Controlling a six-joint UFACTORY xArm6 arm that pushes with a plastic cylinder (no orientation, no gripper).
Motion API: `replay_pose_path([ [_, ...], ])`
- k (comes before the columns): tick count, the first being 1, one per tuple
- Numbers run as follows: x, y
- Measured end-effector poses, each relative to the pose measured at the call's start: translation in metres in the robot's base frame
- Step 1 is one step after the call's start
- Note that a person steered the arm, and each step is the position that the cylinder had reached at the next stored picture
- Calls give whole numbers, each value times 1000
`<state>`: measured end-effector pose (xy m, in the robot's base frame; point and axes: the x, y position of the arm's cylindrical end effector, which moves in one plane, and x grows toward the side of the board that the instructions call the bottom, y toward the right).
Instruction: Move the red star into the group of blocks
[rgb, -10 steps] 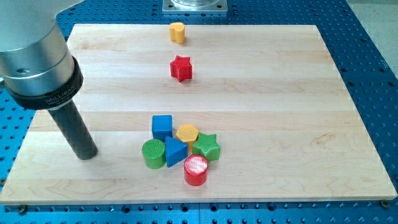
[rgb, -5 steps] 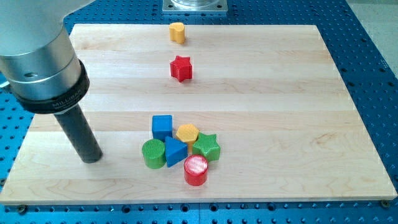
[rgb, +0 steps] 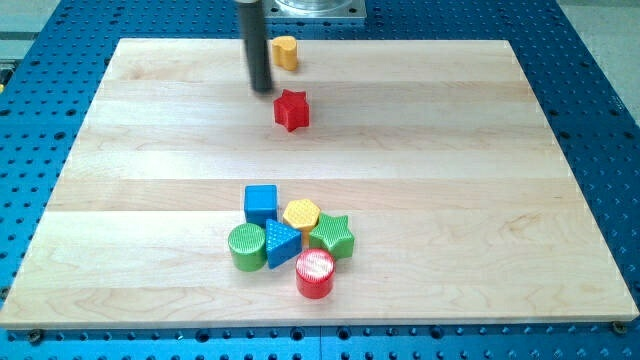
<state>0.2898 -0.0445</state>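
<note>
Up near the view's top, my tip (rgb: 262, 88) sits just up-left of the red star block (rgb: 291, 110), not quite touching. It's a bare rod, so no fingers to spread or pinch. Looks like the approach step; next I'd push the star down toward the cluster around the blue cube (rgb: 261, 203).

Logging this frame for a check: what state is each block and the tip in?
my tip: on board, up-left of red star, apart
red star: alone, outside group
yellow block: alone, top edge
blue cube, yellow hexagon, green star, green cylinder, blue triangle, red cylinder: clustered
</note>
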Motion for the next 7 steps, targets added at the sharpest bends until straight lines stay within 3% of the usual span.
replay_pose_path([
  [1,34,27],
  [2,122,26],
  [3,106,27],
  [4,111,-18],
  [5,165,-7],
  [7,174,9],
])
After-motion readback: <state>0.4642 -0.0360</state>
